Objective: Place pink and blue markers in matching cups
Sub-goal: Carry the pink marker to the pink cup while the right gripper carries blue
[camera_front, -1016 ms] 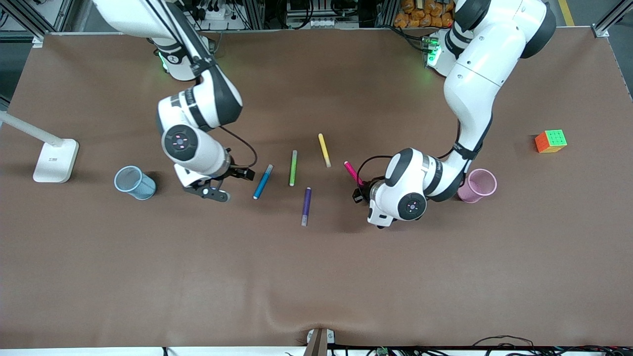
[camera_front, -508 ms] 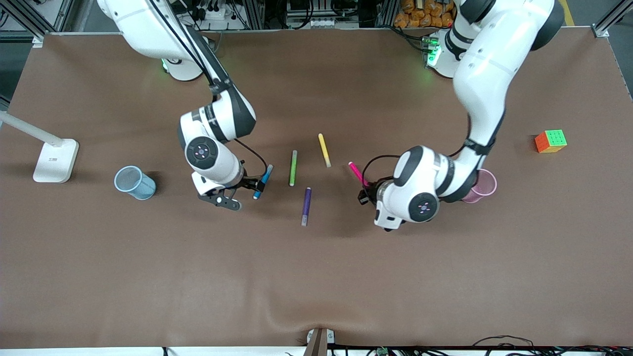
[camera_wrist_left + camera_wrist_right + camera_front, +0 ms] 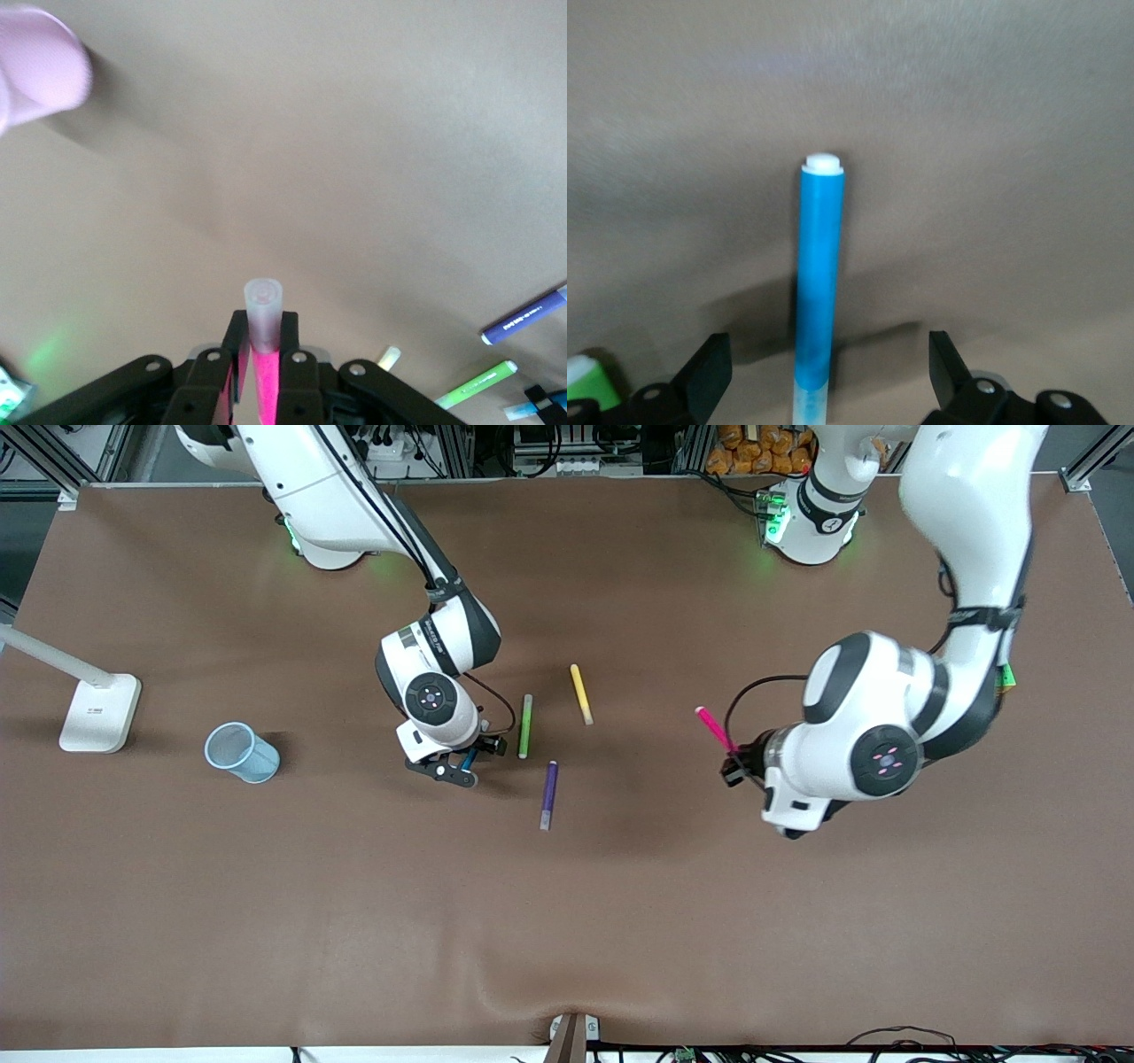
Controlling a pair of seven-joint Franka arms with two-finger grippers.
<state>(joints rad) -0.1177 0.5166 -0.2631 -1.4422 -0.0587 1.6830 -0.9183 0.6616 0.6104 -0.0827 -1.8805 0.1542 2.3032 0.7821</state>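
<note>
My left gripper (image 3: pixel 732 765) is shut on the pink marker (image 3: pixel 712 730) and holds it up over bare table; in the left wrist view the gripper (image 3: pixel 264 341) clamps the marker (image 3: pixel 264 390) just below its pale cap. The pink cup (image 3: pixel 35 75) shows only in that view; the left arm hides it in the front view. My right gripper (image 3: pixel 466 762) is open and low over the blue marker (image 3: pixel 469 755), which lies on the table between the fingers (image 3: pixel 709 372) in the right wrist view (image 3: pixel 819 283). The blue cup (image 3: pixel 241 751) stands toward the right arm's end.
A green marker (image 3: pixel 525 726), a yellow marker (image 3: pixel 580 693) and a dark purple marker (image 3: pixel 549 794) lie mid-table beside the right gripper. A white lamp base (image 3: pixel 97 710) stands beside the blue cup. A colour cube (image 3: pixel 1008 678) peeks out by the left arm.
The left gripper has risen with the pink marker and swung toward the left arm's end, covering the pink cup. The right gripper has moved from beside the blue marker to straddle it.
</note>
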